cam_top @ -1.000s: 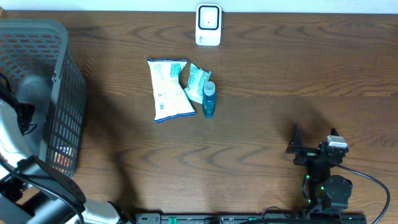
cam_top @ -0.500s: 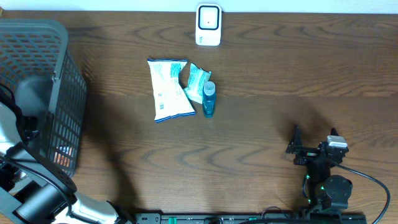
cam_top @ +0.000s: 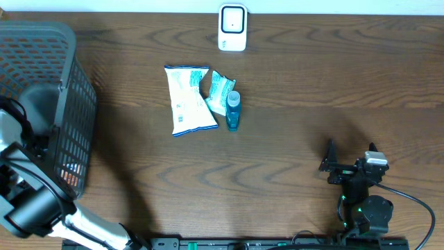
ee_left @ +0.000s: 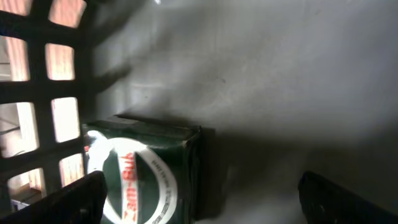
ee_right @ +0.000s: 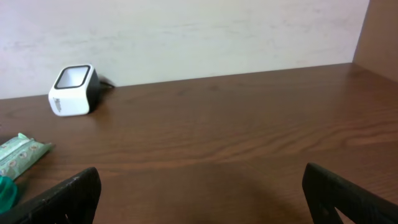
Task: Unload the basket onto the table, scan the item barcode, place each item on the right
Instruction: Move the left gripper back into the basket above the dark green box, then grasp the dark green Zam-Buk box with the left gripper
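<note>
So the left gripper (ee_left: 202,202) is down inside the grey mesh basket (cam_top: 76,104) at the left edge of the tabletop (cam_top: 312,83), with its jaws spread wide and nothing between them. In the left wrist view there's a dark green box (ee_left: 146,174) with a white ring and red lettering on it, sitting on the basket floor right up against the mesh wall. It's nearer the left finger than the right, and neither finger is touching it as far as I can see. I can't make out a barcode on the face that's showing. The right gripper (ee_right: 202,199) is parked low near the front right of the tabletop, also wide open and empty, pointing toward the back wall. The white barcode scanner (cam_top: 232,28) stands at the back edge in the middle, well apart from both grippers. In between, roughly mid-table, there's a little cluster: a white packet (cam_top: 189,99) lying flat, a smaller teal packet (cam_top: 220,89) just to its right and touching it, and a blue bottle (cam_top: 232,111) lying on its side against the teal one. The right wrist camera catches the scanner off to its left and just the edge of the teal packet.
</note>
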Controlling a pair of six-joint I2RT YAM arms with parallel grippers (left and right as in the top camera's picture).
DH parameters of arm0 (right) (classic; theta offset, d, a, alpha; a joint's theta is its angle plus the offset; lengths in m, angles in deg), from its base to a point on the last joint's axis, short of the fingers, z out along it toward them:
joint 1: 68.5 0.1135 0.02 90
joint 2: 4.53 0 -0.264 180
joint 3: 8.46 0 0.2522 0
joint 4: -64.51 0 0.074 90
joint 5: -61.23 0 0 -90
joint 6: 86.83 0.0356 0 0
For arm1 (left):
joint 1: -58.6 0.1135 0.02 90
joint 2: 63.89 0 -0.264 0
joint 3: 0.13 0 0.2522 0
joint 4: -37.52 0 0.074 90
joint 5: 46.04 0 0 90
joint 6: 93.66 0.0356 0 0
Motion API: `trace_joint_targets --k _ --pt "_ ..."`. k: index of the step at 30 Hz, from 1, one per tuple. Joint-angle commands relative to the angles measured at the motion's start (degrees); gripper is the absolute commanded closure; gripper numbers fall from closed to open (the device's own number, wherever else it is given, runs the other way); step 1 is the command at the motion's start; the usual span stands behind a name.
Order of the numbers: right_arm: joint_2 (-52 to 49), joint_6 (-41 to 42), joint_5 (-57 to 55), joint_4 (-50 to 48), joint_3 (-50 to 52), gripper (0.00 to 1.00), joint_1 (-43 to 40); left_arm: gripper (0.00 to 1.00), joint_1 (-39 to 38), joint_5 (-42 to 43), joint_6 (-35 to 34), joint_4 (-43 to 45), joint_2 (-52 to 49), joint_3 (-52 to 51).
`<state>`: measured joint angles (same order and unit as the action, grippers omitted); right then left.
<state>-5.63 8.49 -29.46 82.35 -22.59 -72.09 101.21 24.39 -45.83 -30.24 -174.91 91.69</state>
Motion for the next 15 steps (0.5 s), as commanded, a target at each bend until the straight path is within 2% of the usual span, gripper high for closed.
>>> trace_joint_targets --k 1,6,10,15 --pt "0.07 -0.68 0.44 0.33 0.04 0.01 0.26 0.02 0.13 -0.85 0.13 -0.28 -2.45 -1.16" --pt "0.07 -0.68 0.44 0.33 0.04 0.01 0.26 0.03 0.13 -0.87 0.15 -0.17 -4.98 -1.16" --pt "0.07 -0.70 0.44 0.33 0.04 0.01 0.26 0.30 0.13 -0.87 0.15 -0.20 -5.79 -1.20" --pt "0.07 -0.68 0.44 0.33 0.04 0.01 0.26 0.31 0.24 -0.92 0.55 -0.72 -5.79 -1.20"
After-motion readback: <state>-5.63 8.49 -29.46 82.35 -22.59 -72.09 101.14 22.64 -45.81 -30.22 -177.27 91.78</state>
